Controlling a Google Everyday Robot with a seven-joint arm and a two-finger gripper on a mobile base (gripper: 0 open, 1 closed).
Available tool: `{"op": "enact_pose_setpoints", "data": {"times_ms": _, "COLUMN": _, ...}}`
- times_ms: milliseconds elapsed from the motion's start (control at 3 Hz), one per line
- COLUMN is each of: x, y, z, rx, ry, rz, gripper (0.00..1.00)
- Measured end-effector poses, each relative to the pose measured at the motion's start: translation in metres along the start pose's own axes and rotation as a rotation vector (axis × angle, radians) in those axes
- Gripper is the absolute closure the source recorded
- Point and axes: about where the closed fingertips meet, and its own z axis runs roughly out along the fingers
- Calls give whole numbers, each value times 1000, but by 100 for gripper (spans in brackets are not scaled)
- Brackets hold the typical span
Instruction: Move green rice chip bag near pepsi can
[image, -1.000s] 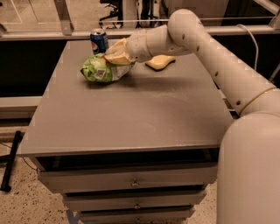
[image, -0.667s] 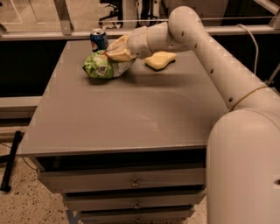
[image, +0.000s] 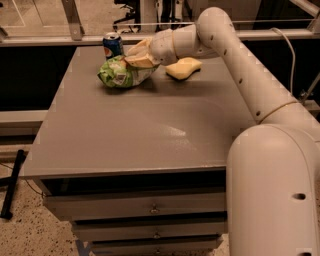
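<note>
The green rice chip bag (image: 119, 73) lies crumpled on the grey table (image: 140, 125) near its far left corner. The blue pepsi can (image: 112, 45) stands upright just behind the bag, at the table's far edge, a small gap from it. My gripper (image: 136, 56) is at the bag's upper right side, its cream fingers (image: 142, 61) resting on the bag's top. The arm reaches in from the right.
A yellow sponge (image: 183, 67) lies right of the bag, under the arm. A metal rail (image: 75, 36) runs behind the table's far edge. Drawers (image: 150, 207) sit below the front edge. A dark bar (image: 12, 182) leans on the floor at the left.
The bag and the gripper stay by the can; both have shifted slightly.
</note>
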Motion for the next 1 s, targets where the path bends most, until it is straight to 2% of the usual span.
{"op": "enact_pose_setpoints", "data": {"times_ms": 667, "x": 3, "y": 12, "z": -3, "rx": -34, "ry": -36, "rz": 28, "gripper": 38}}
{"op": "enact_pose_setpoints", "data": {"times_ms": 1000, "x": 4, "y": 18, "z": -3, "rx": -46, "ry": -44, "rz": 35, "gripper": 7}}
